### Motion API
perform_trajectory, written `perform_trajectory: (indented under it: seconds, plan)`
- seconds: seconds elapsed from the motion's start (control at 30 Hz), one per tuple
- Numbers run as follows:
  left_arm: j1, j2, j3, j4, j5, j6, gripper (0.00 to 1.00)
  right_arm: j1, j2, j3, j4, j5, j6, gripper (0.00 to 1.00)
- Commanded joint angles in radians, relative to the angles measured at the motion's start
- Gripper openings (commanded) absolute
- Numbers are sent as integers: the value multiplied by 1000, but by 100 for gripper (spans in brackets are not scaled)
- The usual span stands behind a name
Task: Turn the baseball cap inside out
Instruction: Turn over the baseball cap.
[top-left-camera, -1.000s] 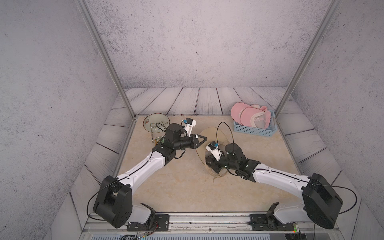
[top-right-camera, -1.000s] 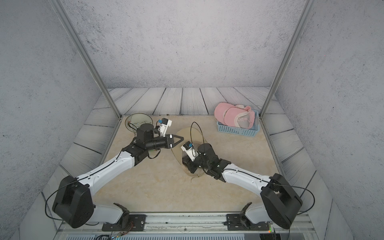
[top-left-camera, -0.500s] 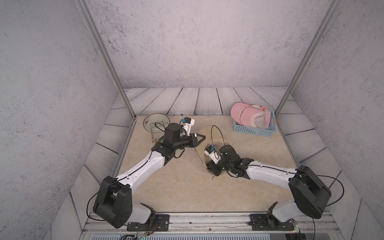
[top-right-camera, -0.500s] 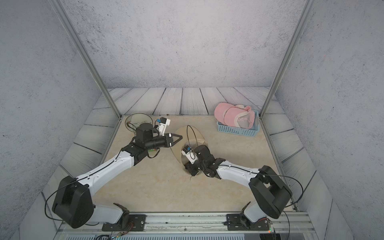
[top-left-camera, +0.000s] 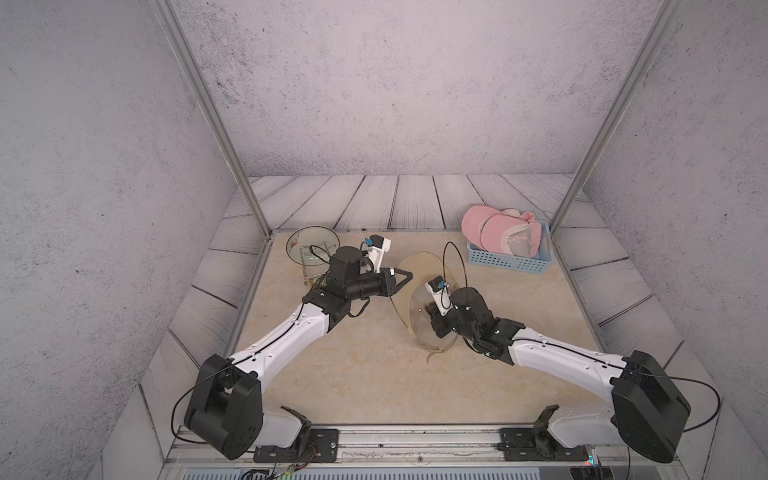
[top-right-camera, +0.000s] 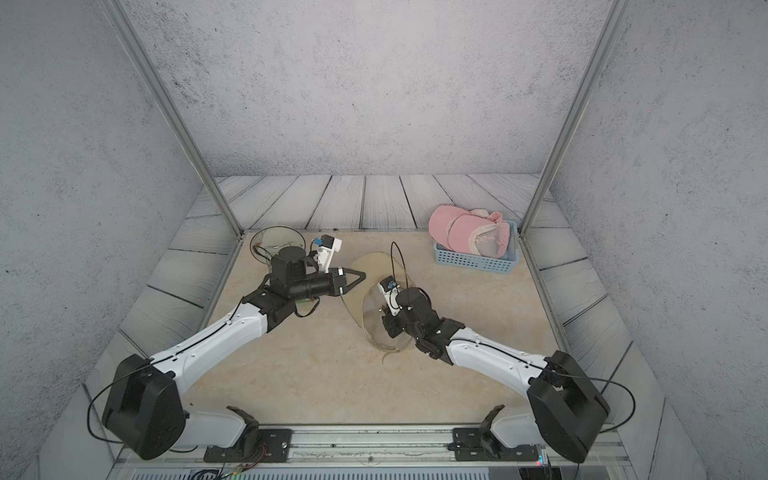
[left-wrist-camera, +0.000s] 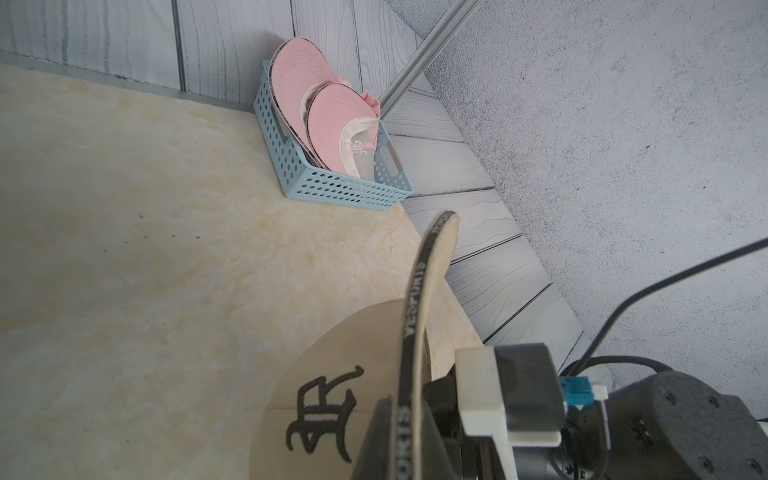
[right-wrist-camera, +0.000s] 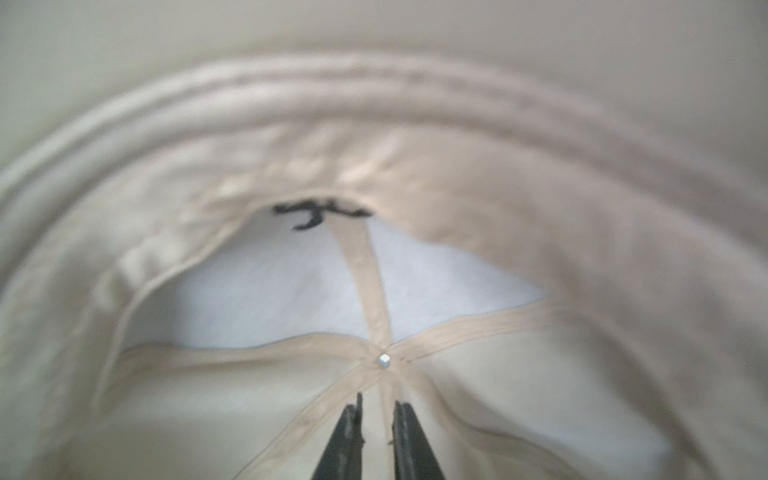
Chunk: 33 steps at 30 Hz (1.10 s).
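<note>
Grey walls stand around a beige table (top-left-camera: 332, 374), and almost nothing on it has changed in the last second. Only the right arm has swung its elbow a little and come back. The right gripper (right-wrist-camera: 379, 401) is still deep inside the crown of the baseball cap (top-left-camera: 417, 266), near the middle of the table. Its jaws stand only a little apart, the tips on both sides of a seam just below the small metal stud (right-wrist-camera: 383, 360); whether they pinch the cloth I cannot tell. The left gripper (top-left-camera: 405, 275) stays pressed together on the edge of the brim and holds the cap up on its side. I judge that the crown is not yet pushed through, so the turning is still at its beginning. Pink caps (top-left-camera: 498, 232) lie in a blue basket (top-left-camera: 505, 264), well apart.
</note>
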<state>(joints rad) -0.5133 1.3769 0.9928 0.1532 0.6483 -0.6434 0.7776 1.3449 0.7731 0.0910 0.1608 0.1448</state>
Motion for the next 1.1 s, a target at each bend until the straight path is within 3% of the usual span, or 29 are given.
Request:
perform_trajectory:
  seconds: [0.0,0.1,0.2,0.4,0.53,0.7,0.9,1.07]
  plan:
    - [-7,-6,4,19,19,5,0,-1,26,11,-23,286,67,19]
    - [-7,-10,5,13,20,10,0,-1,54,14,-42,358,85,20]
    - [-7,-9,5,-1,13,26,0,-1,48,14,-45,330,90,24]
    - [-9,-6,63,-132,-65,144,0,-5,-46,55,-64,58,73,46]
    - [-34,-15,122,-239,-274,308,0,-20,-97,138,-145,-149,131,54]
    - [-104,-34,96,-124,-538,558,0,-82,-106,286,-280,-367,268,58]
    - [-130,-48,37,94,-580,780,0,-229,-93,387,-301,-626,513,59]
    - [-186,-36,6,190,-582,1024,0,-276,-66,431,-250,-714,647,60]
